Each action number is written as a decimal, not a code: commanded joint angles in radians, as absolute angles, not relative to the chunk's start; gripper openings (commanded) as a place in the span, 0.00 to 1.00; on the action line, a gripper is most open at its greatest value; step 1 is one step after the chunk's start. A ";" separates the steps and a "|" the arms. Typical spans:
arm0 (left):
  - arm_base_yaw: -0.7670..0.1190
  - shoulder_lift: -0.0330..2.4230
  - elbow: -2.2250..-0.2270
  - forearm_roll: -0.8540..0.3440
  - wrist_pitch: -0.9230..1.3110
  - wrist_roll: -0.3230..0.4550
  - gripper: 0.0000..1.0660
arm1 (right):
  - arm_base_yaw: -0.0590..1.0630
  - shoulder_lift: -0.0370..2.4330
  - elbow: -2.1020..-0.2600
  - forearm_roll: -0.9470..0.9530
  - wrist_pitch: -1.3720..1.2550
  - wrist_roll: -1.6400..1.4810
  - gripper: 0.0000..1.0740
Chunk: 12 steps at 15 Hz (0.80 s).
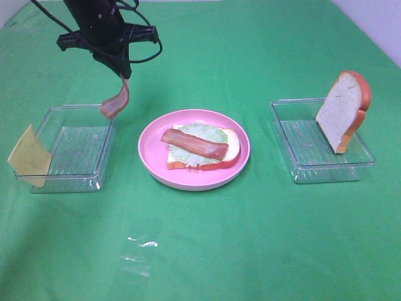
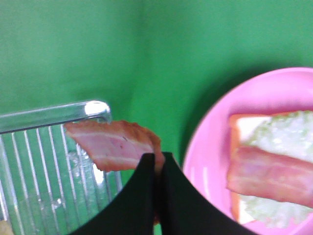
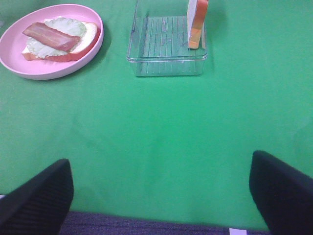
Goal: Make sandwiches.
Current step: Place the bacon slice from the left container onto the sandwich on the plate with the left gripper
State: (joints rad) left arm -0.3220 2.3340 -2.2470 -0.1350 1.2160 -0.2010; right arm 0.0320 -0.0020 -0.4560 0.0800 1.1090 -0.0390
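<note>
Sandwich assembly seen from the high camera, left to right. Yellow cheese slice (image 1: 28, 157) leans on the outer wall of the clear left tray (image 1: 75, 179). Over that tray's inner far corner, the left gripper (image 1: 124, 72) has its jaws pressed together on one end of a hanging bacon strip (image 1: 115, 103). The strip's long axis is near vertical, with a curl at the free end. At centre, the pink plate (image 1: 149, 153) carries the open sandwich: bottom bread slice (image 1: 233, 150), lettuce leaf (image 1: 207, 133), and a laid bacon strip (image 1: 194, 144) whose long axis runs diagonally across the bread. The plate lies just right of the held strip and nearer the camera, so the left arm is plainly the nearer one. The coming placement likely calls for a short carry toward the middle, with the strip laid down alongside its partner on the uncovered lettuce. Farther right, a second bread slice (image 1: 343, 111) stands on edge in the right tray (image 1: 322, 170), leaning at its far right side. The right gripper (image 3: 161, 196), visible only in its wrist view, has its fingers spread wide over the green cloth (image 3: 156, 122), holding nothing, well apart from tray and plate. No brand, label or writing is legible.
</note>
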 commanded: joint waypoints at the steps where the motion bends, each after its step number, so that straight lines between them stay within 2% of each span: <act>1: -0.353 2.291 -2.299 -0.195 1.314 -0.192 0.00 | 0.033 -0.031 -0.454 0.083 1.108 -0.047 0.87; 7: -0.490 2.286 -2.380 -0.282 1.242 -0.191 0.00 | 0.033 -0.031 -0.454 0.084 1.108 -0.047 0.87; 12: -0.548 2.336 -2.376 -0.354 1.245 -0.186 0.00 | 0.033 -0.031 -0.454 0.084 1.108 -0.047 0.87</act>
